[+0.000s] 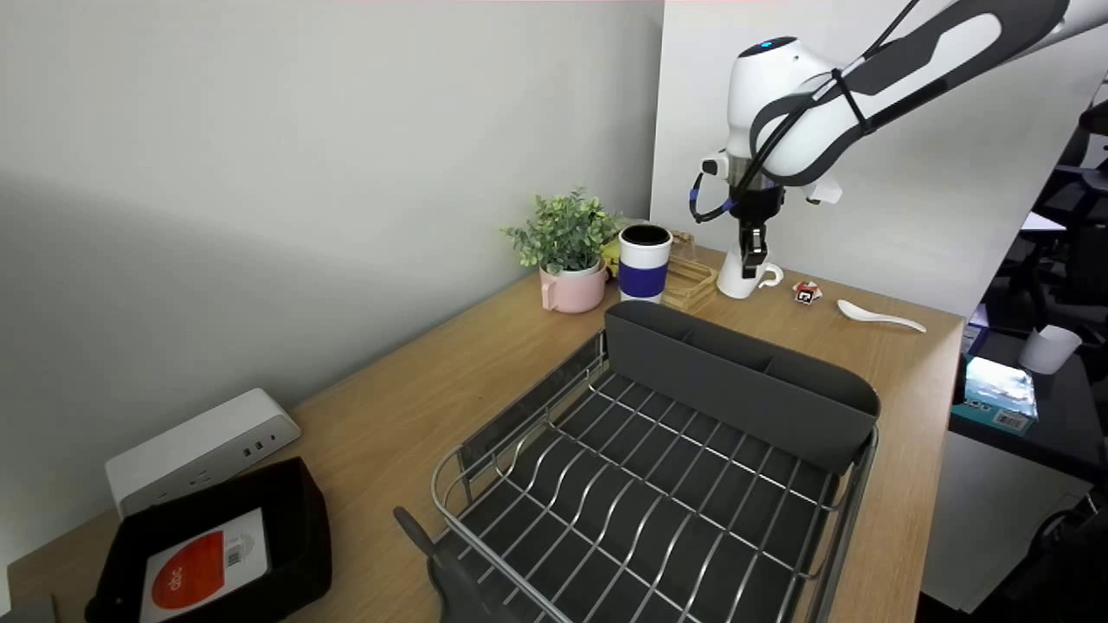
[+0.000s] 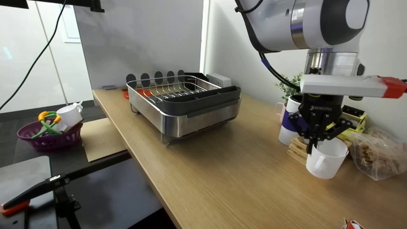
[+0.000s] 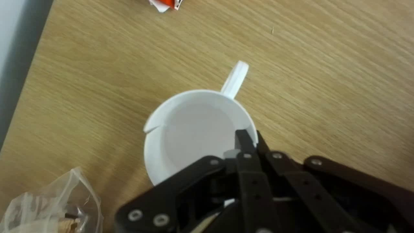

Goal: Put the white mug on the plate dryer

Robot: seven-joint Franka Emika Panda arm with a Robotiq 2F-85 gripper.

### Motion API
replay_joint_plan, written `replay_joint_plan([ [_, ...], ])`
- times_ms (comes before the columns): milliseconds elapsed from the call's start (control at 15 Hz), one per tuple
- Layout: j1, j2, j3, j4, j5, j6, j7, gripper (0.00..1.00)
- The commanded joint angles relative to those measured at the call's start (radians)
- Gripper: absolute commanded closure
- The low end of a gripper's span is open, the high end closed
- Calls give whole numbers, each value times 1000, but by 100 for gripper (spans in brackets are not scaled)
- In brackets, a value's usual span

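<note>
The white mug [image 1: 735,279] stands at the far end of the table and also shows in an exterior view [image 2: 325,160] and the wrist view [image 3: 197,129]. It looks slightly tilted; I cannot tell whether its base touches the table. My gripper [image 3: 254,139] is shut on the mug's wall near the rim, one finger inside and one outside. The gripper also shows in both exterior views [image 1: 753,264] [image 2: 312,150]. The mug's handle is free, beside the fingers. The plate dryer [image 1: 736,381], with wire grid and grey tray end, stands apart from the mug; it shows in an exterior view [image 2: 203,122].
A white and blue tumbler [image 1: 644,260], a potted plant [image 1: 576,290] and a wooden crate [image 1: 688,285] stand close to the mug. A clear plastic bag [image 2: 378,156] lies beside it. A red packet [image 1: 806,292], a white spoon [image 1: 879,317] and a black tray [image 1: 294,536] are on the table.
</note>
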State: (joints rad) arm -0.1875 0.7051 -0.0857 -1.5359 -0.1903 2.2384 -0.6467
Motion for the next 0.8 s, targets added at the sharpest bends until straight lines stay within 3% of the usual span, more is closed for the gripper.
replay_joint_plan([
  [0, 41, -113, -13, -151, -95, 103, 73, 99],
  [400, 125, -232, -29, -317, -291, 201, 237, 99],
  [733, 143, -361, 0, -445, -321, 184, 256, 99],
])
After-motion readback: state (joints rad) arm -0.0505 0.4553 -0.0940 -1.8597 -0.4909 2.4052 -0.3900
